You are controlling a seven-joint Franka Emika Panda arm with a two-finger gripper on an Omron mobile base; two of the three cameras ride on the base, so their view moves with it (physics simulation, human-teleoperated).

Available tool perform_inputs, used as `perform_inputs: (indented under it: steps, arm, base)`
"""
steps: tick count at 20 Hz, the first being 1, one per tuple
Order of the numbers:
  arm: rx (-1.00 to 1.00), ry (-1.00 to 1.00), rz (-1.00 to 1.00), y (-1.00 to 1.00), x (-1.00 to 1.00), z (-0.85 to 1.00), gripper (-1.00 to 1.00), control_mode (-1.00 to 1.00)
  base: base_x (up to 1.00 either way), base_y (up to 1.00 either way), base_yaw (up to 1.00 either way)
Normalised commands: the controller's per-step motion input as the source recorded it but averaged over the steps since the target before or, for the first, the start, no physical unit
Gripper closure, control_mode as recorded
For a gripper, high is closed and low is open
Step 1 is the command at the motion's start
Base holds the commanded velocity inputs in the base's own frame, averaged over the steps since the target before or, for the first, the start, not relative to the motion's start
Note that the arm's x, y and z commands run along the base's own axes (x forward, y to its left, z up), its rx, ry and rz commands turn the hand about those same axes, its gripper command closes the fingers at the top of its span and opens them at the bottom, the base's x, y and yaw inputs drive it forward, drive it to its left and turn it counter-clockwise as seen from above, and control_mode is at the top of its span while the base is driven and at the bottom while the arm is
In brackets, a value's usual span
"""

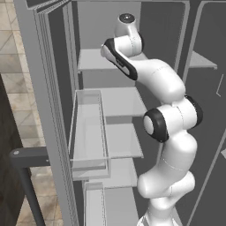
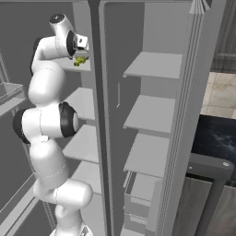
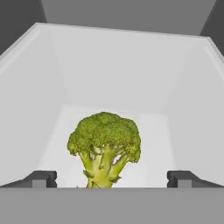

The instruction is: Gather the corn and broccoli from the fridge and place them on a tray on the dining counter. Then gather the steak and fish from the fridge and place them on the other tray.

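Broccoli [image 3: 105, 146] dead ahead, lying on its side on a pale upper shelf [image 3: 153, 127] of the fridge [image 1: 42, 88], stalk toward the hand and floret head away, roughly mid-shelf and a touch nearer the front edge than the back wall! The gripper [image 3: 111, 179] sits right in front of it with its jaws spread wide, one tip on either side, nothing between them yet, so the floret is untouched and not held. From the right base view the arm reaches high into the open fridge, the hand level with that top shelf and a speck of green, the broccoli again, just beyond it. By my reading this is the approach for the broccoli pick; nothing in view shows any item delivered to a tray, so both tray loads still look to be ahead, and corn, steak and fish cannot be made out. As for the containers: the clear door bin [image 1: 88, 132] in the left base view looks bare, the lower shelves [image 2: 147, 154] on the right side carry nothing I can spot, and a sliver of the dining counter [image 2: 219, 138] peeks past the fridge door.
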Motion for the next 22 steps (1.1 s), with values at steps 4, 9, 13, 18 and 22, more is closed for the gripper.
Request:
perform_inputs:
  steps: [4,9,13,18,22]
  arm:
    - [0.00,0.00,0.00,0.06,0.33,-0.09,-1.00,-1.00]
    - [0.00,0.05,0.00,0.09,0.10,-0.03,-1.00,-1.00]
    - [0.00,0.04,0.00,0.00,0.00,0.00,-1.00,-1.00]
    - [0.00,0.03,0.00,0.00,0.00,-0.15,-1.00,-1.00]
    - [0.00,0.00,0.00,0.00,0.00,-0.33,-1.00,-1.00]
  base:
    - [0.00,0.00,0.00]
    - [0.00,0.00,0.00]
    - [0.00,0.00,0.00]
    - [0.00,0.00,0.00]
    - [0.00,0.00,0.00]
